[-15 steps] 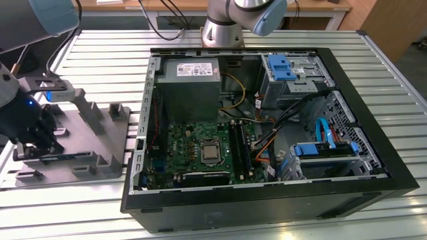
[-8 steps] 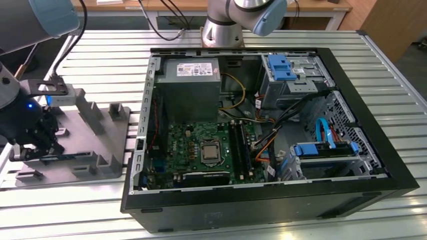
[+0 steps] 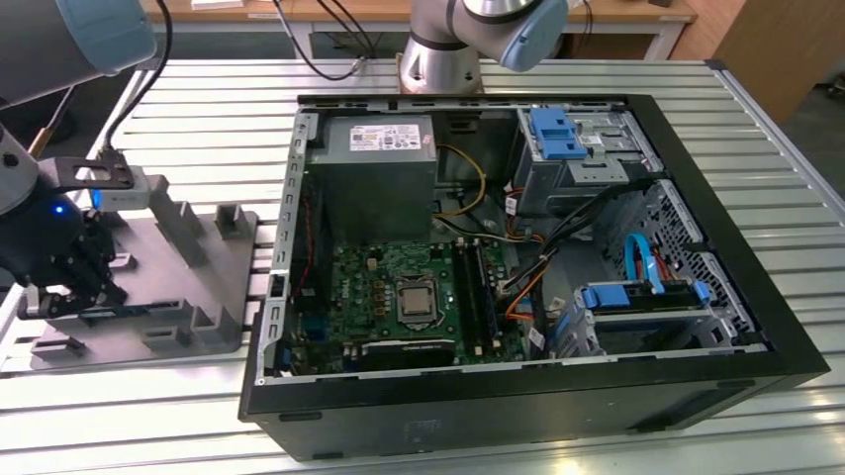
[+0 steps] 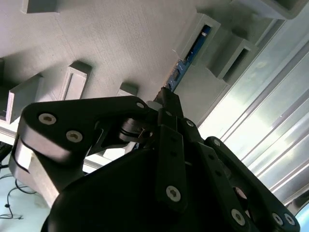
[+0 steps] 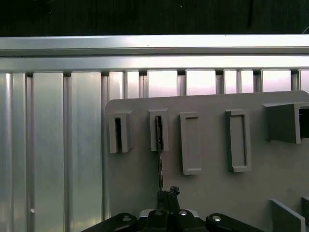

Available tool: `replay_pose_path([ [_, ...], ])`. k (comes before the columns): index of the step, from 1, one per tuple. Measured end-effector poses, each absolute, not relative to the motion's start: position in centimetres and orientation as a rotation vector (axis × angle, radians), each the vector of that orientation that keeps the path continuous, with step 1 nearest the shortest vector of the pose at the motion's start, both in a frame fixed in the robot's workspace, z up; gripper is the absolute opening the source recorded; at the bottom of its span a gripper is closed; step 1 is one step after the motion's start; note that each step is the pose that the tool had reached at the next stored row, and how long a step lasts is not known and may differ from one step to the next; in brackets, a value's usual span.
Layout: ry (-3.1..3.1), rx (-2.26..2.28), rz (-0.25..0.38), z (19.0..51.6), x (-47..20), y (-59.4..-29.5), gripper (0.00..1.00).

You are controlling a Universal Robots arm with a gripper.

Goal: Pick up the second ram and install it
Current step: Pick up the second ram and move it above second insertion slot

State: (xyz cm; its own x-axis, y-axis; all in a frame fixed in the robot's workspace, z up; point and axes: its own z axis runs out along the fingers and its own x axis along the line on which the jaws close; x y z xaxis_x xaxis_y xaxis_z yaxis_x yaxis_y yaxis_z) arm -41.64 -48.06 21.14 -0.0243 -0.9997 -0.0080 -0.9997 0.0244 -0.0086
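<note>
The second ram (image 4: 194,47) is a thin blue board standing on edge in a slot of the grey tray (image 4: 120,43). In the first wrist view the second ram (image 5: 159,157) shows as a dark thin line that runs from a slotted post to my fingertips. My gripper (image 5: 166,193) is shut on the near end of the stick, and its black fingers (image 4: 166,104) meet on the blue edge. In the exterior view my gripper (image 3: 69,292) reaches down onto the tray (image 3: 178,252) at that view's left. The stick still sits between the tray's posts.
An open black computer case (image 3: 528,401) lies to the exterior view's right of the tray, with a green motherboard (image 3: 396,297), cables and blue drive brackets (image 3: 561,134) inside. The arm's base (image 3: 442,59) stands behind the case. Everything rests on a ribbed aluminium table (image 5: 53,145).
</note>
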Motion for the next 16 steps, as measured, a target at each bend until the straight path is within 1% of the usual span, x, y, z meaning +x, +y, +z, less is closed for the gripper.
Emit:
replay_pose_path([
  [1, 2.24, -2.186, -0.001, 21.1, -41.6, -48.1, 0.16],
  [2, 2.24, -2.186, -0.001, 21.1, -41.6, -48.1, 0.16],
  [3, 2.24, -2.186, -0.001, 21.1, -41.6, -48.1, 0.24],
  [7, 2.24, -2.186, -0.001, 21.0, -41.7, -48.3, 0.24],
  [16, 2.24, -2.186, -0.001, 19.4, -41.7, -48.4, 0.24],
])
